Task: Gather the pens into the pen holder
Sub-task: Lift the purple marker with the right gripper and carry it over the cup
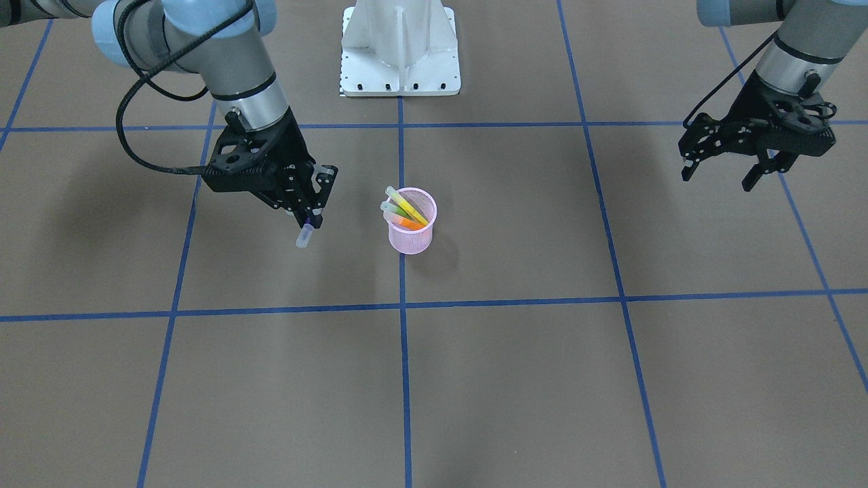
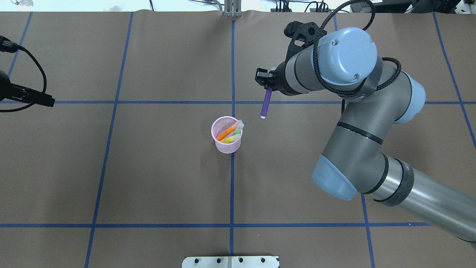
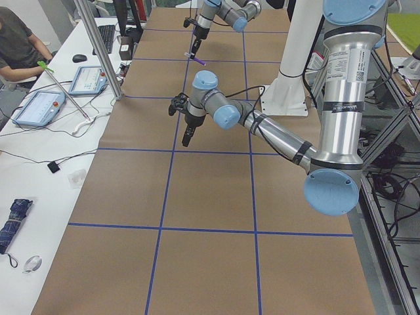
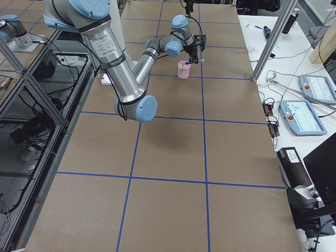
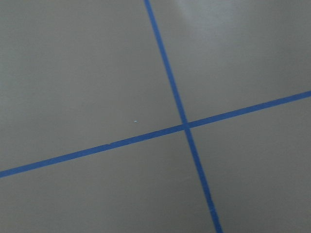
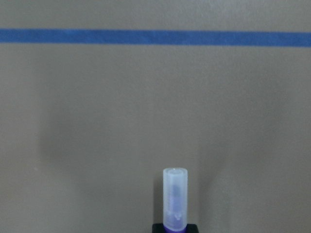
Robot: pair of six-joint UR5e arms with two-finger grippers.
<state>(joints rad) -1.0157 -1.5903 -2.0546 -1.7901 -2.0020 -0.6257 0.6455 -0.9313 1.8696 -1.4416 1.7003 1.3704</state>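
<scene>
The pink mesh pen holder (image 1: pixel 411 234) (image 2: pixel 225 143) stands upright near the table's centre. An orange pen (image 2: pixel 226 134), a green one and a yellow pen (image 1: pixel 405 203) lean inside it, caps above the rim. My right gripper (image 1: pixel 313 220) (image 2: pixel 268 88) is shut on a purple pen (image 2: pixel 266 106) (image 6: pixel 175 201), which hangs over the table beside the holder, apart from it, with its pale cap (image 1: pixel 304 235) pointing sideways. My left gripper (image 1: pixel 719 177) hovers far off to the side, open with nothing between its fingers.
Blue tape lines (image 5: pixel 184 126) cross the brown table cover. The white robot base plate (image 1: pixel 400 74) sits at the robot's side of the table. A person (image 3: pixel 16 42) sits at a side desk with teach pendants (image 3: pixel 39 108).
</scene>
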